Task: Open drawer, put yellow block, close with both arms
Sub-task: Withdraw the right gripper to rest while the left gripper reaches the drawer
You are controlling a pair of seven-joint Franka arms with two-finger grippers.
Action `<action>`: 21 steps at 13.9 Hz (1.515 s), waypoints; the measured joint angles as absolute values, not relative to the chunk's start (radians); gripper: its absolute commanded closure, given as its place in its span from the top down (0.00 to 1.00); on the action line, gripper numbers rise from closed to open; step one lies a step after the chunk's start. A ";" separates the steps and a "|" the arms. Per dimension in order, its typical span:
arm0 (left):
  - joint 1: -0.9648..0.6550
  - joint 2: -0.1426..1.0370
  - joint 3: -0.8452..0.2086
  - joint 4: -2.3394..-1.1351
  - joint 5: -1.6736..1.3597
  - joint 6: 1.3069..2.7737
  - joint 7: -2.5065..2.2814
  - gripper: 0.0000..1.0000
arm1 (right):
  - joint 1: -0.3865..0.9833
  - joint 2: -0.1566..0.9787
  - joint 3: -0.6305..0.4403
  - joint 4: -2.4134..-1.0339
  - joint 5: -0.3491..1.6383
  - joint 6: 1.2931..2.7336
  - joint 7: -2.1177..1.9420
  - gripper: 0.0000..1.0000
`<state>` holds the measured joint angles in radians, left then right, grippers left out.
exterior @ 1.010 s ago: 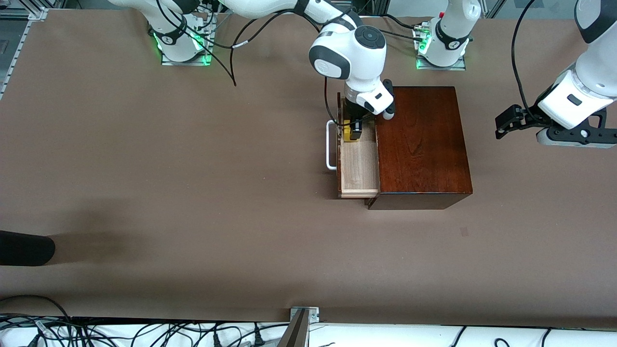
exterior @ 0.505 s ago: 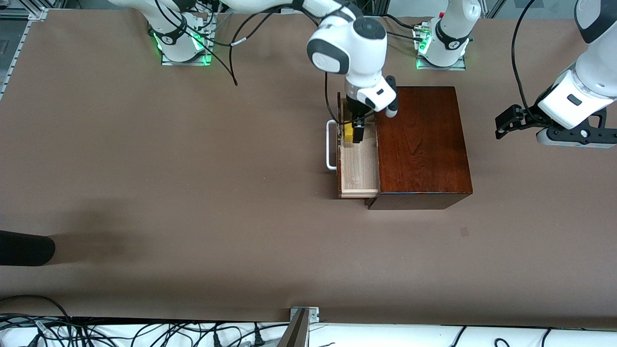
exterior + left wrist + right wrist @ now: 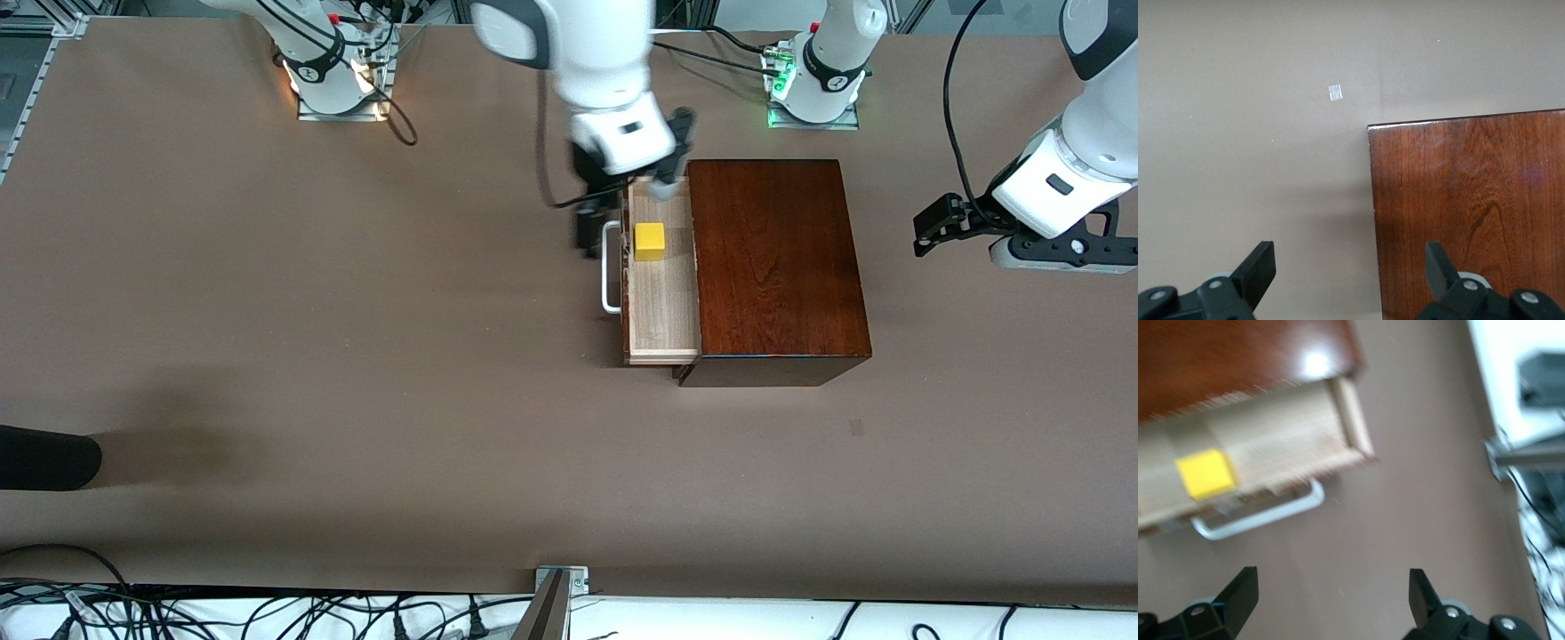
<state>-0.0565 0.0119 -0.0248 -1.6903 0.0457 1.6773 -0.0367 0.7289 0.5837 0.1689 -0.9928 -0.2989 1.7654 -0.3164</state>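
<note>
- The dark reddish-brown glossy wooden box (image 3: 778, 267) sits on the brown table (image 3: 311, 356), toward the left arm's end of it.
- Its drawer (image 3: 662, 302), a sliding tray of pale wood with a dark front and a white U-shaped handle (image 3: 609, 267), stands pulled out toward the right arm's end of the table.
- The small bright yellow cube (image 3: 649, 241) lies on the drawer's floor, in the part of the tray farther from the front camera and close to the drawer's front wall; nothing grips it.
- The right gripper (image 3: 591, 222), black and two-fingered on a white arm, is up in the air over the handle end of the drawer; it is blurred in the front view, so its exact spot is only roughly told.
- In the right wrist view its fingers (image 3: 1238, 590) are spread wide with nothing between them.
- The left gripper (image 3: 929, 233) waits in the air over bare table past the box, its fingers (image 3: 1261, 263) parted and empty.
</note>
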 measured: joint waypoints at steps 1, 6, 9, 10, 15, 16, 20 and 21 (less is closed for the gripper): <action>-0.056 0.012 -0.025 -1.690 0.046 1.677 -0.037 1.00 | 0.686 0.559 0.164 -0.993 -0.298 1.755 -0.317 1.00; -0.057 0.012 -0.029 -1.690 0.046 1.677 -0.037 1.00 | 0.429 0.461 0.143 -1.041 -0.128 1.747 -0.317 1.00; -0.060 0.012 -0.036 -1.689 0.044 1.677 -0.037 1.00 | 0.295 0.317 0.098 -1.233 -0.012 1.761 -0.317 1.00; -0.062 0.012 -0.039 -1.689 0.043 1.677 -0.037 1.00 | 0.268 0.259 0.071 -1.312 0.003 1.764 -0.317 1.00; -0.110 0.032 -0.058 -1.689 0.039 1.625 -0.036 1.00 | 0.250 0.064 -0.082 -1.582 0.012 1.765 -0.314 1.00; -0.126 0.045 -0.069 -1.689 0.038 1.610 -0.036 1.00 | 0.250 0.049 -0.094 -1.602 0.012 1.763 -0.303 1.00; -0.176 0.115 -0.173 -1.690 0.021 1.566 -0.039 1.00 | 0.251 0.040 -0.101 -1.624 0.011 1.739 -0.200 1.00; -0.182 0.126 -0.207 -1.689 -0.011 1.566 -0.040 1.00 | 0.251 0.041 -0.107 -1.626 0.011 1.738 -0.193 1.00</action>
